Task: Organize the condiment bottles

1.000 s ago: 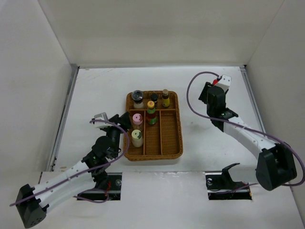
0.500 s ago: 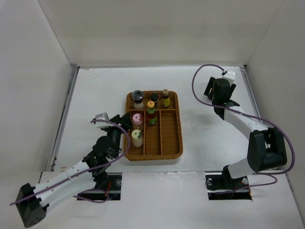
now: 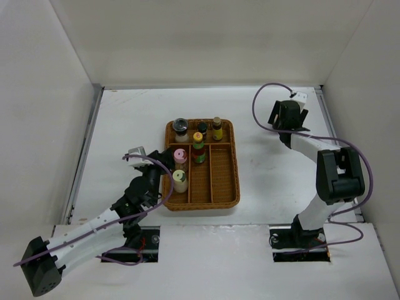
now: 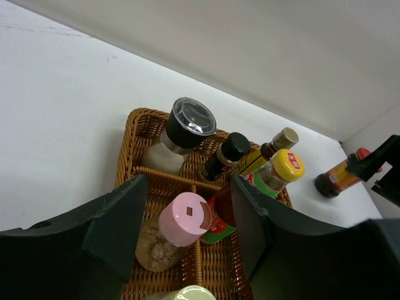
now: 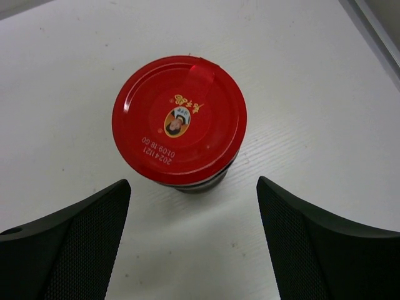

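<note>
Left gripper (image 4: pixel 189 184): jaws parted, closed on nothing. Advanced slightly toward the wicker tray (image 4: pixel 132 134) compared with one second earlier.

Pale-yellow-capped bottle (image 4: pixel 190 292): seated nearest the wrist, just short of the jaw gap.

Pink-capped bottle (image 4: pixel 185 219): stood upright between the two fingers, cap clear of both.

Yellow-capped bottle (image 4: pixel 281 170): located beyond the finger on the right of the wrist view.

Slim dark bottle (image 4: pixel 228 153) and grey-lidded jar (image 4: pixel 187 122): stood past the fingertips, in the tray's far row. Positions in the tray: unchanged over the interval.

Right gripper (image 5: pixel 194 182): jaws spread wide, empty. Shifted farther out and to the right over the interval, with the arm folded more upright.

Red-lidded jar (image 5: pixel 179 122): stood upright on the table (image 5: pixel 312 75), ahead of the fingertips, centred on the gap, untouched.
</note>
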Controlling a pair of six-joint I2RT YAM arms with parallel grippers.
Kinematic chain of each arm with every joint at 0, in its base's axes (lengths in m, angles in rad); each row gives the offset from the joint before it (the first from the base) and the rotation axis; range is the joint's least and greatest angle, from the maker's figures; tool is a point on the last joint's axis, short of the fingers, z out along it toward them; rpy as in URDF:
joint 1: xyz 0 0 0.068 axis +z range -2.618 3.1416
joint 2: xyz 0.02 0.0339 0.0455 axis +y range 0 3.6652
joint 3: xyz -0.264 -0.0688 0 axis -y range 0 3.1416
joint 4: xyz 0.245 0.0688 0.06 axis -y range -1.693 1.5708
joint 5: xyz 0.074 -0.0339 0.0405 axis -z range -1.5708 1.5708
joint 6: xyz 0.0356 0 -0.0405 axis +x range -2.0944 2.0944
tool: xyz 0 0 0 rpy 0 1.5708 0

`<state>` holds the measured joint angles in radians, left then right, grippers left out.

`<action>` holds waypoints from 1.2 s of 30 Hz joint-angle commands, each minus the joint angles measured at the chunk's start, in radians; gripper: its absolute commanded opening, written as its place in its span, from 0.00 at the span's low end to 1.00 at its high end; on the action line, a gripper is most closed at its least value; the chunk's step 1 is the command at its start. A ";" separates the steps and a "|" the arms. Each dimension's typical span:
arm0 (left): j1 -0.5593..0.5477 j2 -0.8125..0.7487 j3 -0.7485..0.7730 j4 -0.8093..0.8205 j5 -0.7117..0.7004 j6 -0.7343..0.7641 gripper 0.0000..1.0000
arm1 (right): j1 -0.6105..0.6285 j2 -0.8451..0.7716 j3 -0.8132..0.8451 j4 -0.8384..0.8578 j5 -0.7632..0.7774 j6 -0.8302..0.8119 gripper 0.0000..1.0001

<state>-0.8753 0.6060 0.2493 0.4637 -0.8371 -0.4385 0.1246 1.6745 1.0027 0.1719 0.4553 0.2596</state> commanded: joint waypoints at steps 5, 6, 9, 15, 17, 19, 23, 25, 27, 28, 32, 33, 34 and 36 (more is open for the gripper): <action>0.008 0.020 0.019 0.039 0.010 -0.003 0.55 | -0.010 0.062 0.076 0.152 -0.032 -0.029 0.86; 0.008 0.021 0.024 0.035 0.010 -0.003 0.55 | -0.010 0.070 0.080 0.159 -0.032 -0.031 0.86; 0.008 0.018 0.022 0.033 0.010 -0.002 0.55 | -0.012 0.096 0.102 0.166 -0.023 -0.046 0.85; 0.011 0.020 0.024 0.030 0.009 0.000 0.54 | -0.009 0.123 0.120 0.179 -0.020 -0.054 0.83; 0.011 0.015 0.024 0.030 0.009 0.000 0.54 | -0.010 0.139 0.128 0.181 -0.012 -0.060 0.81; 0.009 0.012 0.022 0.029 0.009 0.001 0.54 | -0.013 0.143 0.128 0.186 -0.003 -0.062 0.79; 0.008 0.020 0.025 0.029 0.009 0.000 0.54 | -0.019 0.157 0.135 0.196 0.000 -0.069 0.71; 0.009 0.029 0.030 0.029 0.010 0.000 0.54 | -0.016 0.157 0.126 0.212 0.013 -0.069 0.62; 0.005 0.029 0.030 0.029 0.010 0.000 0.54 | -0.013 0.153 0.110 0.239 0.025 -0.071 0.60; 0.005 0.029 0.028 0.030 0.010 -0.002 0.54 | -0.013 0.145 0.102 0.248 0.028 -0.072 0.59; 0.003 0.018 0.030 0.026 0.010 0.003 0.54 | 0.003 0.082 0.059 0.287 0.042 -0.074 0.57; 0.003 0.015 0.030 0.026 0.010 0.003 0.54 | 0.013 0.059 0.048 0.290 0.043 -0.071 0.57; 0.006 0.014 0.030 0.026 0.010 0.003 0.54 | 0.022 0.033 0.034 0.291 0.043 -0.065 0.57; 0.008 0.011 0.033 0.026 0.010 0.004 0.54 | 0.043 -0.018 0.007 0.301 0.043 -0.056 0.56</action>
<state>-0.8707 0.6300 0.2497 0.4637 -0.8337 -0.4377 0.1310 1.7760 1.0245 0.3573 0.4740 0.1944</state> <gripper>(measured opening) 0.545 0.727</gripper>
